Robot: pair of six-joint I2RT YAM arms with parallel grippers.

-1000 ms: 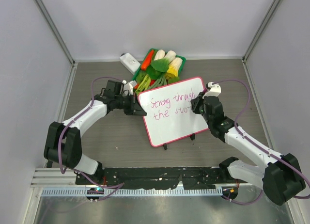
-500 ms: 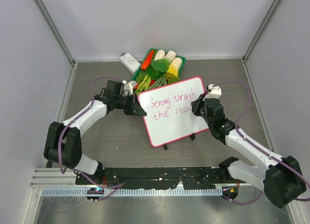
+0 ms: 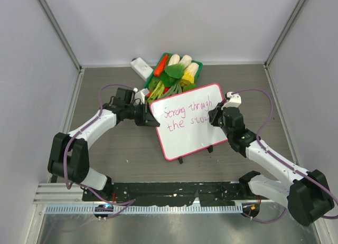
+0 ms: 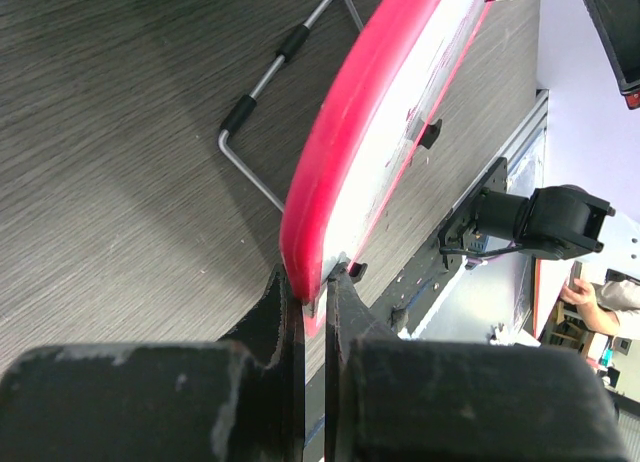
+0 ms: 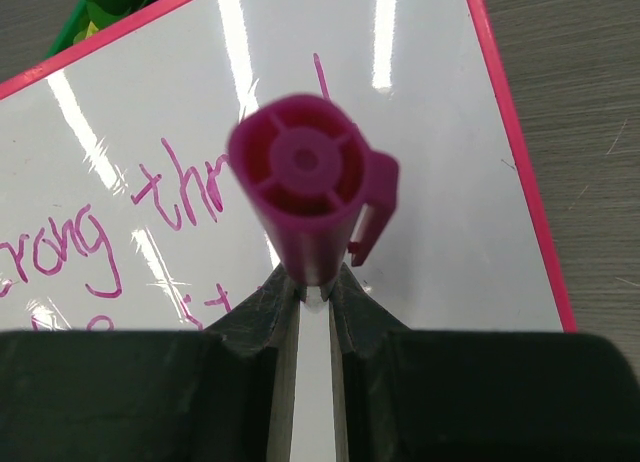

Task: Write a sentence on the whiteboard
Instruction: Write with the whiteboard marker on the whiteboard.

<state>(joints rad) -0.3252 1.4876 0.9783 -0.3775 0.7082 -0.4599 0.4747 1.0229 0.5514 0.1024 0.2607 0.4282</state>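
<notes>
Grey wood-grain table [image 3: 121, 154] inside plain white walls fills the overhead view: the whiteboard [image 3: 193, 135] sits mid-table between the two arms, just in front of a green vegetable basket [image 3: 199, 63]. Its long axis runs left to right, skewed slightly farther away on the right, with its top edge toward the basket. The sentence [image 3: 185, 113] reads roughly "Strong through / the stor" (the last letter looks missing), so I judge the writing nearly finished; the next move would be an "m" just right of "stor", with light, even tip contact. The left gripper [image 3: 149, 119] meets the board's left edge and the right gripper [image 3: 215, 116] hangs over the second line's end. From the left wrist, the jaws are pinched almost closed on the pink rim, steadying the board on its wire stand [image 4: 262, 92]. From the right wrist, the fingers clamp a magenta marker [image 5: 305, 182], seen end-on, its axis pointing away toward the board.
</notes>
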